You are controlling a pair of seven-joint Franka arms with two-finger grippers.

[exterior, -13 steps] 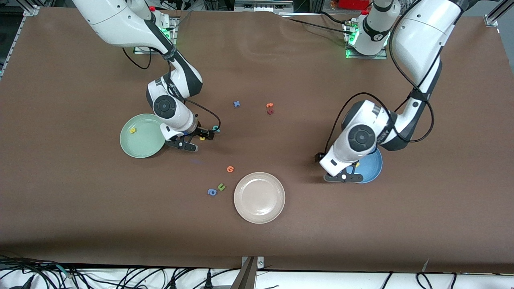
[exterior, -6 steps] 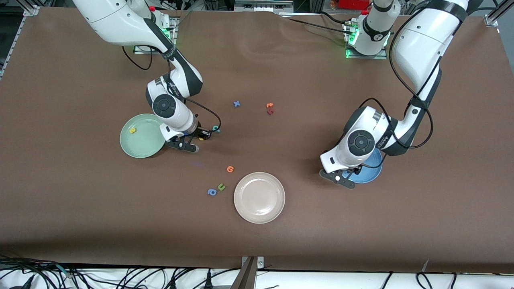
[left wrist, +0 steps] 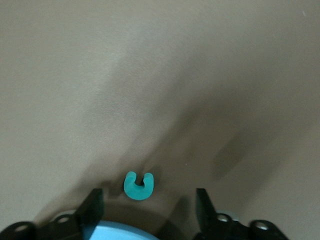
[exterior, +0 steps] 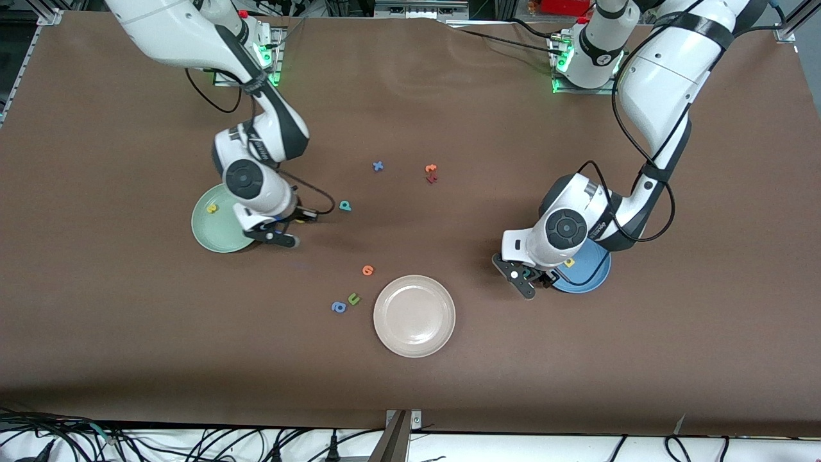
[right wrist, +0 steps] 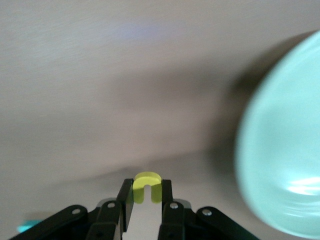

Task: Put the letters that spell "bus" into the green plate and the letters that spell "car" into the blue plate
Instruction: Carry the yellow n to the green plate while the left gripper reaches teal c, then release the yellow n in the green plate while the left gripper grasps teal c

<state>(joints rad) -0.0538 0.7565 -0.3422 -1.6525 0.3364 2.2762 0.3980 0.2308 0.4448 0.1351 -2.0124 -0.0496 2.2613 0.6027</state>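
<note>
From my remote station I log: one wide table (exterior: 449, 385) under a matt brown cover, faintly rippled toward the arms' bases. Silver aluminium frame rails (exterior: 48, 16) at its two upper corners. A white ledge strewn with black cables (exterior: 211, 443) along the edge nearest the front camera. One small grey metal bracket (exterior: 401, 427) at that edge's middle. Lighting even, shadows soft.

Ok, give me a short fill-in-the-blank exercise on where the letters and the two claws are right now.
1. The right claw is shut on a yellow ____.
2. The yellow s lies in the ____ plate.
3. The left claw is over a teal ____ beside the blue plate.
4. The yellow a lies in the ____ plate.

Missing words: u; green; c; blue
</note>
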